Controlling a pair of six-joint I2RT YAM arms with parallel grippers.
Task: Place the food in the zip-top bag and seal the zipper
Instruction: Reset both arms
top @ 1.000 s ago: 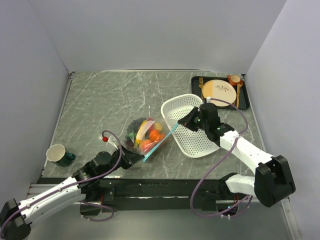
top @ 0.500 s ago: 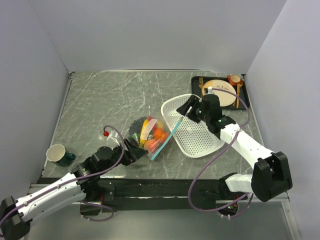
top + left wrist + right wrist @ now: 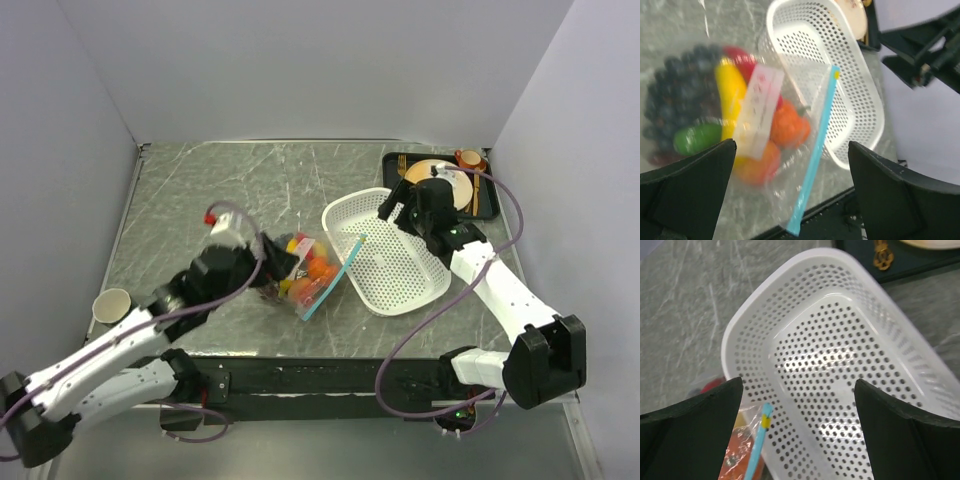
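Note:
The zip-top bag [image 3: 298, 272] lies on the table, holding the food: purple grapes [image 3: 675, 95], a yellow banana [image 3: 730, 95], a green piece [image 3: 697, 139], an orange tomato [image 3: 790, 125] and a peach [image 3: 760, 165]. Its zipper [image 3: 335, 277] runs as one teal strip, and the far end [image 3: 760, 440] rests on the rim of the white basket [image 3: 385, 250]. My left gripper [image 3: 280, 262] hovers open above the bag [image 3: 755, 125], touching nothing. My right gripper [image 3: 398, 212] is open over the basket [image 3: 840, 340], apart from the zipper.
A black tray [image 3: 490, 195] at the far right holds a beige plate [image 3: 436, 180], an orange cup [image 3: 468, 160] and cutlery. A green mug [image 3: 113, 306] stands near the front left edge. Grey walls close in the table on three sides.
Both grippers have opened and let go of the zipper's ends. The left arm rose and moved over the bag; the right gripper drew back over the basket. The bag shifted slightly right.

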